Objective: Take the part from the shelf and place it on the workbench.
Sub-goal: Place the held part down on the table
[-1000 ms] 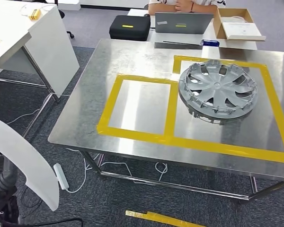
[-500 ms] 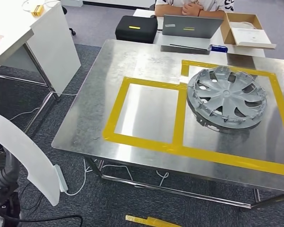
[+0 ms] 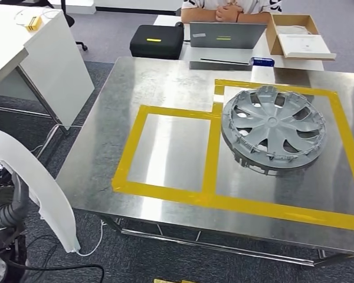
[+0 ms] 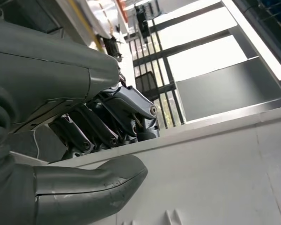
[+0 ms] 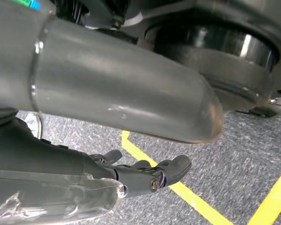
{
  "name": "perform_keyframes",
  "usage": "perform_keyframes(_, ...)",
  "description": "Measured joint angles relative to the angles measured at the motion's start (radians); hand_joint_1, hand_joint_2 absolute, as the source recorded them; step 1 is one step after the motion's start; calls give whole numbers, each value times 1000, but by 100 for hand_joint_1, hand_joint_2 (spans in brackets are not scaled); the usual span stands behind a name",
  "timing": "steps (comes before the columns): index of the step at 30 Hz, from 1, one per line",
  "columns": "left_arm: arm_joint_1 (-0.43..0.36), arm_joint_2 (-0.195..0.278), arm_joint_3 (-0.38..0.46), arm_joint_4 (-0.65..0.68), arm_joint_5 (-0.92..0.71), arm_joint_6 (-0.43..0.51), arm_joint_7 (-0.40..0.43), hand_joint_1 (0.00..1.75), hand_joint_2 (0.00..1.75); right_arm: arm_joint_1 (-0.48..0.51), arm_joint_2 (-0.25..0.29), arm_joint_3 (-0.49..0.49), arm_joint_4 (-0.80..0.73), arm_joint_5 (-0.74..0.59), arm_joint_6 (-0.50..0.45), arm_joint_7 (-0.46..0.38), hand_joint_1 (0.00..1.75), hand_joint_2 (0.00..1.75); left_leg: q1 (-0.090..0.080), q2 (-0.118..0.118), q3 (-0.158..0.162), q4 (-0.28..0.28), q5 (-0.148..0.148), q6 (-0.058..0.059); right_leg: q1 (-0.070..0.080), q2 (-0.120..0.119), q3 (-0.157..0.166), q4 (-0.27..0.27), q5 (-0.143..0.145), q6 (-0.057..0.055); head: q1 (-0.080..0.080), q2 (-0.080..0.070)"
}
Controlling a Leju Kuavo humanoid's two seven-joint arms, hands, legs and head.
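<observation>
The part, a white curved panel [image 3: 37, 183], hangs at the lower left of the head view, off the table's near left corner. My left hand [image 4: 96, 126] grips it: the thumb lies on the panel's white face [image 4: 220, 173] and the dark fingers [image 4: 128, 112] sit behind its edge. In the head view the left wrist's ribbed cover [image 3: 9, 206] shows just behind the panel. The workbench [image 3: 104, 135] is a steel table with two yellow-taped boxes; the left box [image 3: 175, 147] is bare. My right hand [image 5: 139, 176] hangs above the floor, fingers stretched out, holding nothing.
A grey hubcap [image 3: 273, 127] lies in the right taped box. Behind the table sits a person [image 3: 224, 10] with a laptop [image 3: 224, 35], a black case [image 3: 156, 40] and a cardboard box [image 3: 295, 36]. A white desk [image 3: 41, 65] stands at left. Cables lie on the carpet.
The whole picture has shifted, so the camera has moved; the table now sits slightly lower and nearer in view. The white panel stays in my left hand at the lower left.
</observation>
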Motion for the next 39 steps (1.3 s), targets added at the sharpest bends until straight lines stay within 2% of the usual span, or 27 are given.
perform_keyframes(1,-6,-1,0,5,21,-4,13,164,175,-1,0,0,0,-4,0,0,0,0,-3,0,11,-48,27,5,0,1,9,0,-7,3,1,0)
perform_keyframes(2,-13,-3,0,9,40,-6,27,164,175,-2,0,0,0,-6,0,-1,0,0,-6,0,21,-87,40,10,1,1,12,0,-13,8,0,0)
perform_keyframes(4,-23,-6,-1,18,62,-8,42,164,175,-4,1,0,0,-9,0,-1,0,0,-12,-1,25,-112,34,17,2,1,14,-4,-22,17,0,0)
perform_keyframes(7,-35,-11,-1,22,67,-9,47,164,175,-7,0,-1,0,-10,0,-1,0,0,-4,-1,39,-136,50,30,4,0,11,7,-42,32,1,0)
perform_keyframes(8,-40,-13,-1,24,67,-9,48,164,175,-9,0,-1,0,-10,0,-1,0,0,0,0,43,-142,50,34,4,0,-5,40,-62,37,2,0)
perform_keyframes(9,-43,-15,-1,25,68,-9,48,164,175,-9,0,-1,0,-10,0,-1,0,0,1,0,47,-144,48,38,2,0,-34,95,-89,41,3,0)
perform_keyframes(11,-47,-18,-1,29,69,-9,48,164,175,-10,0,-1,0,-10,0,-1,0,0,0,0,51,-144,40,42,-1,-1,-116,223,-134,47,4,0)
perform_keyframes(12,-47,-19,-1,31,69,-9,48,164,175,-9,0,-1,1,-10,0,-1,0,0,0,0,55,-144,35,42,-2,-1,-146,258,-133,49,4,0)
perform_keyframes(13,-48,-20,-1,33,69,-9,48,164,175,-8,0,-1,1,-10,0,-1,0,0,0,-1,61,-144,31,42,-2,-1,-159,258,-109,50,5,0)
perform_keyframes(14,-48,-21,-1,35,69,-9,48,164,175,-8,0,-1,1,-10,0,-1,0,0,0,-1,69,-144,25,41,-2,-1,-152,219,-67,49,5,0)
perform_keyframes(15,-48,-22,-1,37,69,-9,48,164,175,-8,0,-1,1,-10,0,-1,0,0,0,-2,78,-144,19,39,-2,-1,-132,154,-17,46,5,0)
perform_keyframes(16,-49,-23,-1,38,69,-9,48,164,175,-8,0,-1,2,-10,0,-1,0,0,-2,-2,85,-143,13,35,-1,-1,-110,94,21,43,5,0)
perform_keyframes(17,-51,-24,-1,39,69,-9,48,164,175,-9,0,-1,2,-10,0,-1,0,0,-3,-3,88,-142,9,30,1,0,-91,46,45,39,4,0)
perform_keyframes(18,-52,-25,-1,41,69,-9,49,164,175,-9,0,-1,2,-10,0,-1,0,0,-4,-3,89,-142,8,25,2,1,-80,20,54,35,3,0)
perform_keyframes(20,-54,-25,-2,43,69,-9,49,164,175,-8,0,-1,2,-11,0,0,0,0,-3,-3,88,-144,8,16,5,3,-75,10,53,27,3,0)
perform_keyframes(22,-56,-25,-2,43,70,-7,49,164,175,-6,0,-1,2,-11,0,0,0,0,-2,-3,86,-134,-4,5,1,3,-67,-1,56,17,2,0)
perform_keyframes(24,-59,-26,-2,45,65,15,58,164,175,-7,0,-2,2,-10,0,1,0,0,1,-2,53,-59,-48,-6,-5,1,-57,-11,58,7,-3,0)
perform_keyframes(26,-62,-28,-2,49,57,51,74,164,175,-8,0,-3,2,-8,0,6,0,0,4,-2,-10,66,-98,-13,-5,0,-53,-13,55,2,-5,0)
perform_keyframes(27,-63,-30,-2,52,54,65,80,164,175,-8,0,-3,2,-8,0,9,0,0,6,-2,-35,108,-105,-15,-5,0,-51,-13,54,1,-5,0)
perform_keyframes(28,-64,-32,-3,55,54,74,84,164,175,-8,1,-3,2,-7,0,11,0,0,7,-2,-44,118,-93,-16,-6,0,-48,-13,52,1,-5,0)
perform_keyframes(29,-67,-33,-3,57,53,78,86,164,175,-8,1,-3,2,-7,0,12,0,0,7,-2,-36,90,-62,-16,-6,1,-45,-13,50,2,-5,0)
perform_keyframes(31,-73,-36,-3,61,52,84,87,164,175,-9,2,-4,2,-6,0,14,0,0,7,-1,16,-28,14,-13,-5,1,-37,-12,45,8,-5,0)
perform_keyframes(32,-77,-37,-4,62,50,88,89,164,175,-9,2,-4,2,-5,0,15,0,0,7,-1,41,-86,34,-10,-3,2,-37,-11,43,12,-5,0)
perform_keyframes(34,-84,-40,-5,66,44,104,94,164,175,-10,2,-5,3,-3,0,18,0,0,4,0,62,-138,38,0,1,2,-41,-10,41,22,-3,0)
perform_keyframes(37,-92,-40,-8,75,32,128,94,164,175,-11,2,-4,4,-1,0,17,0,0,5,0,63,-150,39,16,-1,1,-49,-4,34,35,-1,0)
perform_keyframes(39,-108,-38,-13,81,20,135,88,164,175,-14,3,-4,5,-2,0,14,0,0,8,1,65,-155,41,27,-2,0,-83,66,-8,43,3,0)
